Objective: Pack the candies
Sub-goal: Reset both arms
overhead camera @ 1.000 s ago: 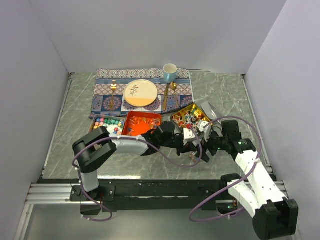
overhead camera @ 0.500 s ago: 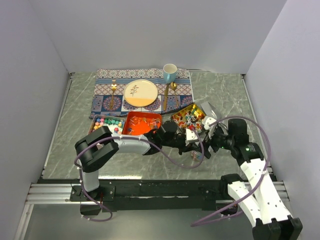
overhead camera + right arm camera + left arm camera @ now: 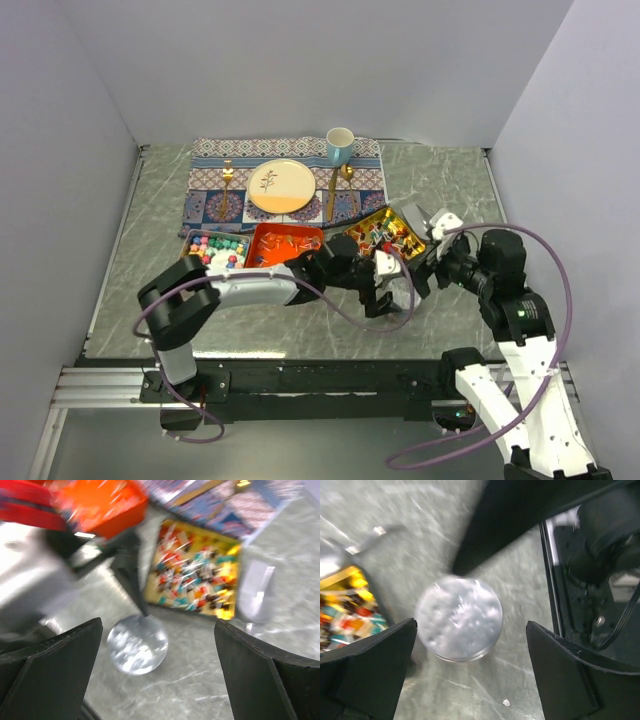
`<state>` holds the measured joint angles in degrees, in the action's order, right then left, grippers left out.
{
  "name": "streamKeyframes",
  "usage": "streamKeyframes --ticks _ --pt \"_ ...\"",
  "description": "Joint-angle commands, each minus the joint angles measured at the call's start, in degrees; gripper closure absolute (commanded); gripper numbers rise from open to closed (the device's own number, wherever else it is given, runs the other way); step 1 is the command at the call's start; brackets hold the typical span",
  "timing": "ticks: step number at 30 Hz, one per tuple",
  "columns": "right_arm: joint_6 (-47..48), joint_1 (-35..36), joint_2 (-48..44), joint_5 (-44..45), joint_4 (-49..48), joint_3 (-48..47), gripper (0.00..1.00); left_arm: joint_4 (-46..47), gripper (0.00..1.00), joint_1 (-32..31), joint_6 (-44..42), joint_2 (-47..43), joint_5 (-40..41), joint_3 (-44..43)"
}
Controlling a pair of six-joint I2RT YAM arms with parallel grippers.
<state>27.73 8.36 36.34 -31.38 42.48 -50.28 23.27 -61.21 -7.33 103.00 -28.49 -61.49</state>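
Pastel candies (image 3: pixel 213 246), red-orange candies (image 3: pixel 287 247), twist-wrapped candies (image 3: pixel 386 234) lying in three side-by-side tins (image 3: pixel 255 240).

No lettering, label, brand or number can be read anywhere, not even on the candies (image 3: pixel 385 236).

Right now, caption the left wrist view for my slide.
Left end effector open over a round clear container; candies in a yellow tin at left.

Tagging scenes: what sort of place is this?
Probably a lab robot cell staged as a dining setting: plain walls boxing it in, a metal rail at the near edge, a placemat with plate and cup.
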Motion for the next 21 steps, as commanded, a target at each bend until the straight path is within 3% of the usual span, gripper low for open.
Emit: streamKeyframes --ticks 1,5,9,11,14,15,19,21 --pt "-13.63 -0.54 0.66 13.75 -11.26 -3.86 0.00 -2.87 0.04 0.74 -0.40 -9.38 1.68 -4.68" --pt "-23.05 -0.80 5.22 25.29 -17.68 -7.36 0.00 -8.66 0.04 3.98 0.73 -12.03 3.17 -6.35" --pt "-27.54 -0.89 10.67 31.28 -19.02 -9.83 0.00 -13.68 0.04 15.37 6.96 -16.67 7.29 -7.41" --pt "-31.05 -0.89 12.96 39.50 -16.22 -12.80 0.00 -16.23 0.04 20.40 9.61 -18.35 10.63 -8.81" --pt "-33.62 -0.89 17.09 46.73 -12.26 -17.03 0.00 -19.83 0.04 29.46 9.01 -19.59 20.37 -12.41" --pt "-33.09 -0.89 18.06 47.63 -11.98 -17.74 0.00 -21.06 0.04 32.88 8.48 -18.98 28.24 -13.90" --pt "-33.09 -0.89 18.24 49.83 -11.54 -20.11 0.00 -23.18 0.04 38.35 7.95 -17.83 46.97 -17.78" --pt "-32.48 -0.98 18.07 48.70 -10.93 -20.03 0.00 -19.59 0.04 40.19 5.51 -20.10 50.71 -15.16"
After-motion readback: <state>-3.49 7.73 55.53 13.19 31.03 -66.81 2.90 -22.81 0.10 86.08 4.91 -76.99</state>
